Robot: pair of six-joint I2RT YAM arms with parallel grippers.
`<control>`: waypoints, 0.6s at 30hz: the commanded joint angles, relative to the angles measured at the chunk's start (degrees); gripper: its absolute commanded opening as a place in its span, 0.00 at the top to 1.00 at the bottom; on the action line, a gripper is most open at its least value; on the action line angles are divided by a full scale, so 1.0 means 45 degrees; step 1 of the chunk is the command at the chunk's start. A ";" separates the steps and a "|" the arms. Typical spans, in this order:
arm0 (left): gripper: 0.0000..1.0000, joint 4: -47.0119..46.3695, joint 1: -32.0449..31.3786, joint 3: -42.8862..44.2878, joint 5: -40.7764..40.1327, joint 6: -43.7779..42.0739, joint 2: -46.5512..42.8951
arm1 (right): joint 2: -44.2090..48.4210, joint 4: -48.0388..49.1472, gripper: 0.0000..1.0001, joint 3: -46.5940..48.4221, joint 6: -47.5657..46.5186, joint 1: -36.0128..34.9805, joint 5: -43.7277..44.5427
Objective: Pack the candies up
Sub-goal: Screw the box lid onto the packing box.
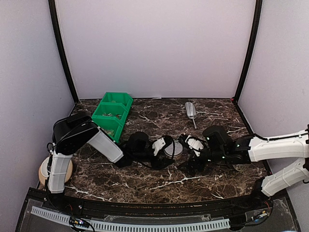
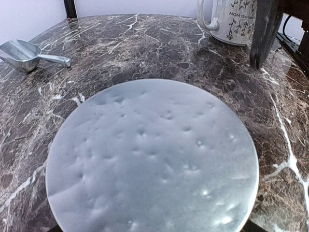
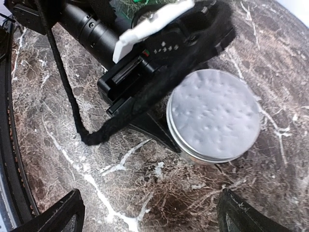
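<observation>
Overhead, the dark marbled tabletop (image 1: 145, 179) carries everything, with the left arm (image 1: 72, 135) reaching in from 8 o'clock and the right arm (image 1: 277, 147) from 4 o'clock, so that both meet near the middle. Next in size is the green bin (image 1: 126, 107), split into compartments, which stands at about 10 o'clock near the back edge. A white mug (image 2: 229, 21) with a leafy print and dark lettering shows only in the left wrist view, at 1 o'clock, upright on the marble. At the centre sits a round clear tub (image 3: 212, 116), closed by a pale, dimpled lid (image 2: 152, 159) that fills most of the left wrist view. The left end effector (image 1: 169, 146) has its jaws spread wide around this tub and closed on it; one dark finger presses the wall at the tub's 8 o'clock in the right wrist view. The right end effector (image 3: 152, 216) hangs just beside the tub, at its 3 o'clock from above, with its fingers wide apart and nothing between them. A metal scoop (image 1: 190, 110) lies at 1 o'clock, well apart from the tub. The candies (image 1: 112, 114) show as tiny pale specks in the bin's middle compartment, too small to tell colours or wrappers.
</observation>
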State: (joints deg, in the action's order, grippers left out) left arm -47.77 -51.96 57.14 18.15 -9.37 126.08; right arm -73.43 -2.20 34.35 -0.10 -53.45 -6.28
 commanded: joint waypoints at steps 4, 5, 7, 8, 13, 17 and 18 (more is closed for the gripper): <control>0.46 0.6110 -0.0620 -0.1909 0.0291 -0.0899 -0.1009 | 0.1482 -0.1997 0.01 0.1478 -0.2116 -0.0058 0.0659; 0.45 0.6090 -0.0723 -0.2188 0.0435 -0.0935 -0.1383 | 0.1567 -0.2064 0.02 0.1563 -0.2584 -0.0056 0.0589; 0.44 0.6050 -0.0924 -0.2706 0.0835 -0.0965 -0.1995 | 0.1492 -0.2188 0.03 0.1787 -0.3659 -0.0041 0.0168; 0.44 0.5972 -0.1017 -0.2942 0.0921 -0.0966 -0.2256 | 0.1354 -0.2324 0.03 0.1945 -0.4137 -0.0054 -0.0053; 0.43 0.5485 -0.1302 -0.3981 0.0840 -0.1000 -0.2763 | -0.0341 -0.3155 0.03 0.2951 -0.6446 -0.0036 -0.1273; 0.39 0.4510 -0.1304 -0.4338 0.0604 -0.1031 -0.2546 | -0.1496 -0.3638 0.03 0.3494 -0.7665 -0.0024 -0.1936; 0.39 0.4503 -0.1304 -0.4229 0.0525 -0.1054 -0.2434 | -0.1700 -0.3675 0.03 0.3592 -0.7831 -0.0003 -0.2076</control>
State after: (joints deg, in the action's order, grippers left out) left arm -40.05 -57.36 41.39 21.17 -13.82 110.93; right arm -78.24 -15.64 47.83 -27.51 -53.47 -11.18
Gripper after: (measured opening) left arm 0.750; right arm 0.969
